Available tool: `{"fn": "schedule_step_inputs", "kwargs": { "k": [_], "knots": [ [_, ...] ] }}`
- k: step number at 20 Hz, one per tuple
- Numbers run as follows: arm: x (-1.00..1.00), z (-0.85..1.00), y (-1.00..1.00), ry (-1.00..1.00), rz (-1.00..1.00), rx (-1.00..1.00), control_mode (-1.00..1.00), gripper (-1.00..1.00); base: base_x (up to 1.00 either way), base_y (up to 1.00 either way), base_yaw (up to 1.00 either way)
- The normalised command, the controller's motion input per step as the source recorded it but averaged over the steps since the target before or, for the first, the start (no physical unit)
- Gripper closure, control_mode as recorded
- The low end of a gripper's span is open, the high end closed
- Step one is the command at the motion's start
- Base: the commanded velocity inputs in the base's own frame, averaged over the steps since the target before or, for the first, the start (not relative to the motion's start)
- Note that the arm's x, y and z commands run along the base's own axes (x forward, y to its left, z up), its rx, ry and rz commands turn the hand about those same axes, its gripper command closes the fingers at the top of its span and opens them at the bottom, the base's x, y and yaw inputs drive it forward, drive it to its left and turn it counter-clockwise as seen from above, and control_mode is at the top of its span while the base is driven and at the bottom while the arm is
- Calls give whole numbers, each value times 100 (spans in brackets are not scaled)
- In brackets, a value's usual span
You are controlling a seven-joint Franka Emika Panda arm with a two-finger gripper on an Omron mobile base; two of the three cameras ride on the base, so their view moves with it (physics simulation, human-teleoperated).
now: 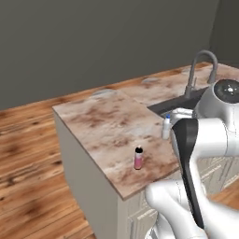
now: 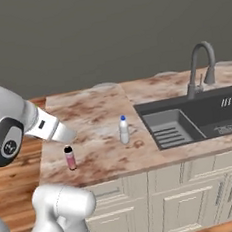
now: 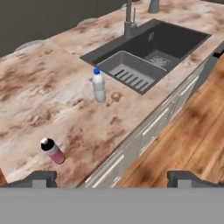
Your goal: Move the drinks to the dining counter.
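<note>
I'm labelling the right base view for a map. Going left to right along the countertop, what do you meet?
Pink bottle → whitish bottle with blue cap → sink basin → faucet.

Beige-brown marbled counter (image 2: 98,114), dark sink, two small bottles.
The counter is veined with rusty brown blotches over pale drawer fronts (image 2: 160,194). The sink basin (image 2: 189,121) is dark charcoal, the curved faucet (image 2: 201,64) grey. One bottle (image 2: 123,131) is whitish-clear with a blue cap; the other bottle (image 2: 70,158) is pink with a dark cap. The floor (image 1: 28,158) is warm reddish-brown wood with visible grain, the wall (image 1: 93,42) flat grey-green. The fingers (image 3: 39,178) are dark grey.
</note>
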Motion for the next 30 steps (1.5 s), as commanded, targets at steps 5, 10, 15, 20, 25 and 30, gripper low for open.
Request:
{"fn": "schedule_step_inputs", "kwargs": {
  "k": [5,10,15,20,25,30],
  "knots": [
    [0,0,0,0,0,0,100,-100,0,-18,-92],
    [0,0,0,0,0,0,100,-100,0,-6,-97],
    [0,0,0,0,0,0,100,-100,0,-25,-92],
    [0,0,0,0,0,0,100,-100,2,-39,-89],
    [0,0,0,0,0,0,100,-100,7,-20,-89],
    [0,0,0,0,0,0,100,-100,0,0,-99]
  ]
}}
